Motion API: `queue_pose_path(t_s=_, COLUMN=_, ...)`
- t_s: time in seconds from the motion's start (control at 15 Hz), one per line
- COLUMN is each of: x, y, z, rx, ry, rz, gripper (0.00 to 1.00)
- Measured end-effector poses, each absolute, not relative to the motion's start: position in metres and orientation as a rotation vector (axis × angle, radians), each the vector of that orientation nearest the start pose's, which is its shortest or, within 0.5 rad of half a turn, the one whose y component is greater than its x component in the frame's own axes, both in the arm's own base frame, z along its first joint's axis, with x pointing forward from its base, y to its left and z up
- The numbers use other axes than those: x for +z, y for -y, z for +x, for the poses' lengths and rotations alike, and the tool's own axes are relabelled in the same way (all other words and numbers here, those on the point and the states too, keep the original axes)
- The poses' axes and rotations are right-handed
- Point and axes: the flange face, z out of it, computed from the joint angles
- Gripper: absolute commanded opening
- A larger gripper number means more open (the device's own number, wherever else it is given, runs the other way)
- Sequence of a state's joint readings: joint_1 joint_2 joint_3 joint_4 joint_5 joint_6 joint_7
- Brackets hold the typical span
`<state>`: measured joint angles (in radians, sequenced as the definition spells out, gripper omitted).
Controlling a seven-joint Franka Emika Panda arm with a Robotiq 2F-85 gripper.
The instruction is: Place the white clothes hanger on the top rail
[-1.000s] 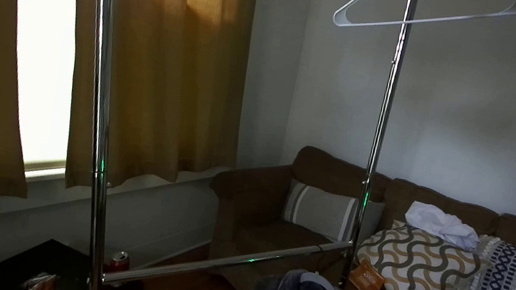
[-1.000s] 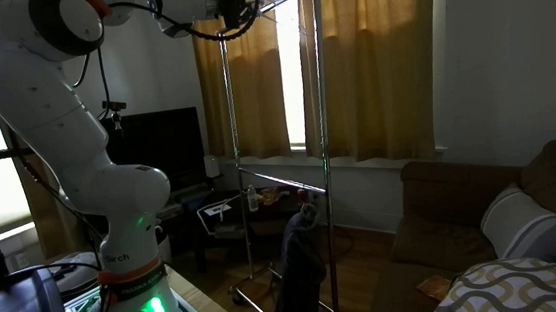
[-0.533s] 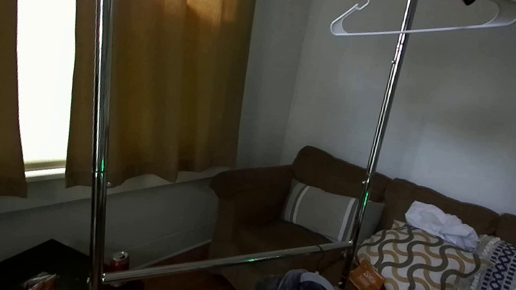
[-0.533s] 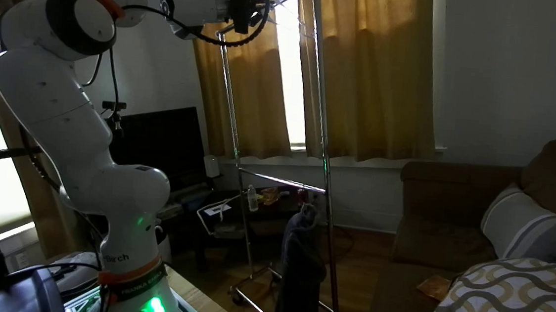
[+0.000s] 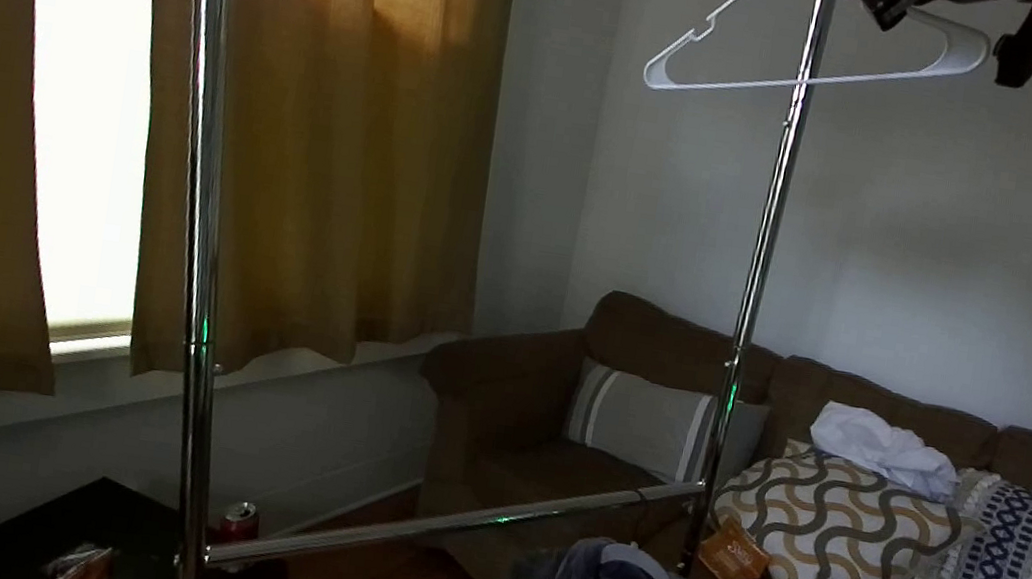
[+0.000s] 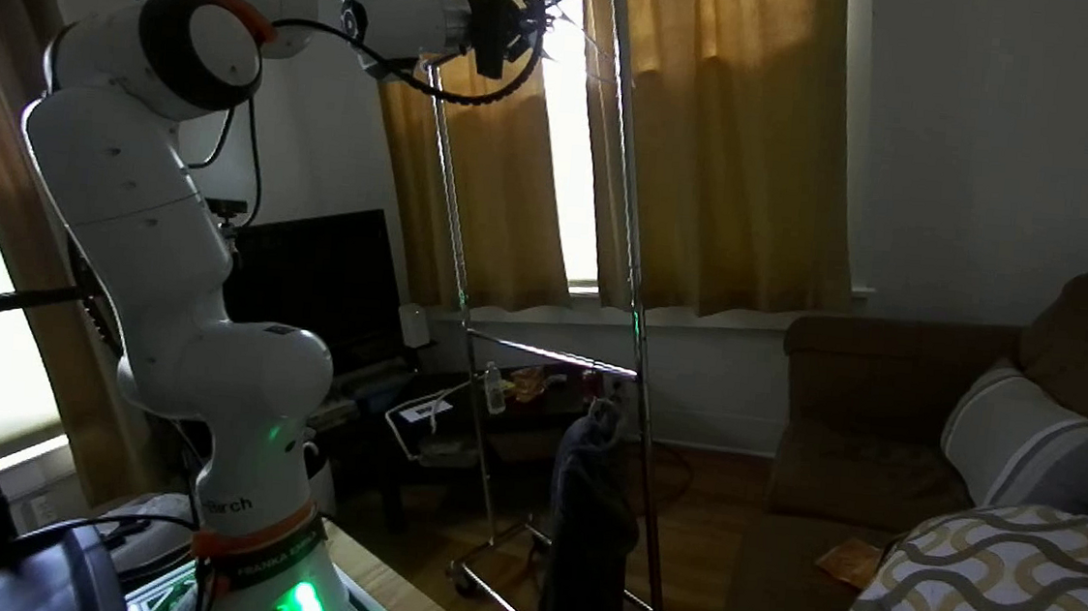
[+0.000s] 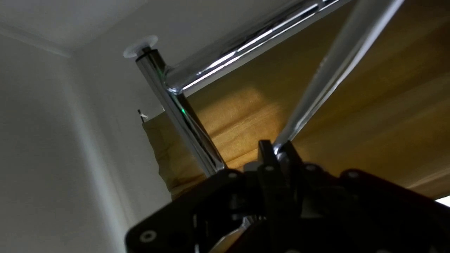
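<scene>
White clothes hanger (image 7: 324, 84) clenched in fingers (image 7: 268, 160); wrist view: open wedge between it and top rail (image 7: 246, 45), clearance unclear.

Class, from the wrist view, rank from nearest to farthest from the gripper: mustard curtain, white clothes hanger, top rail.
1. White clothes hanger: held in the gripper, slanting to upper right.
2. Top rail: crossing the upper middle.
3. Mustard curtain: centre to right, behind both.

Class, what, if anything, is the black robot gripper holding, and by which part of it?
The gripper holds the white triangular plastic clothes hanger by one of its sloping upper sides.
</scene>
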<state>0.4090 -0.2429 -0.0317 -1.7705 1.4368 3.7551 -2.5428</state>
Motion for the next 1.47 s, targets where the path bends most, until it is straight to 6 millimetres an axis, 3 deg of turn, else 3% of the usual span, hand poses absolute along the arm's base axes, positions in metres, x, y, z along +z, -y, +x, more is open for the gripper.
queue_pose_path(t_s=0.53, x=0.766, y=-0.024, z=0.471, rx=1.483, ry=-0.589, rz=1.626, gripper=0.02)
queue_pose_path(t_s=1.07, x=0.783, y=-0.039, z=0.49, rx=1.53, ry=-0.565, rz=1.605, gripper=0.02)
queue_pose_path(t_s=1.47, x=0.768, y=-0.036, z=0.51, rx=1.479, ry=-0.561, rz=1.661, gripper=0.02)
